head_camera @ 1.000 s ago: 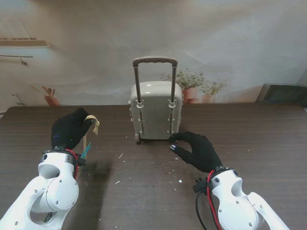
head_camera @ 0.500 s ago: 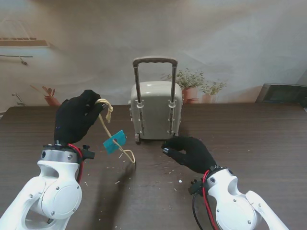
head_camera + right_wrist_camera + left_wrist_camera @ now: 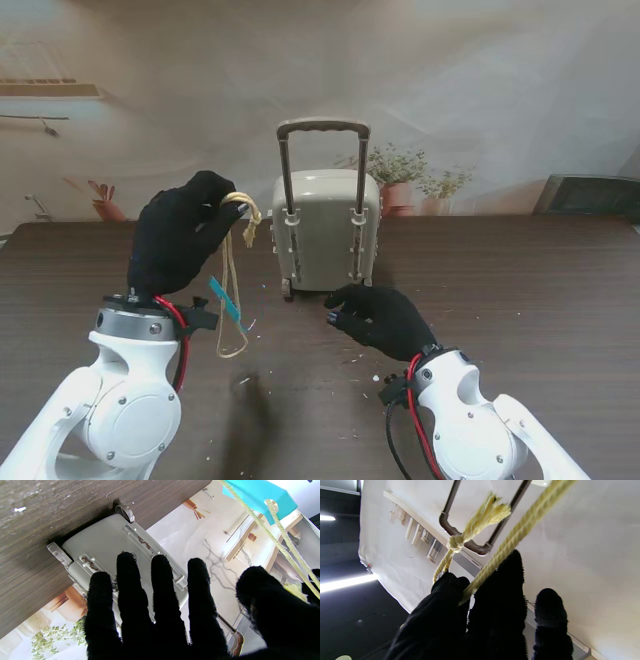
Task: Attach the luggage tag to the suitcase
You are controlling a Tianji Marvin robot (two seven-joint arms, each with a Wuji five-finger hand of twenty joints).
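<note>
No readable text, label, brand or number shows anywhere.

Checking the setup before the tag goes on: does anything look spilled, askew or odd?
Small pale crumbs lie scattered on the dark table, nearer to me than the upright suitcase. The rope end by the left robot hand is frayed past its knot.

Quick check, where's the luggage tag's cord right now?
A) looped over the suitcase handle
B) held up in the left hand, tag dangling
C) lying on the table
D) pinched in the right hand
B: the left hand grips the yellow cord off the table, the teal tag hanging beside the suitcase; the right hand is open, holding nothing.
</note>
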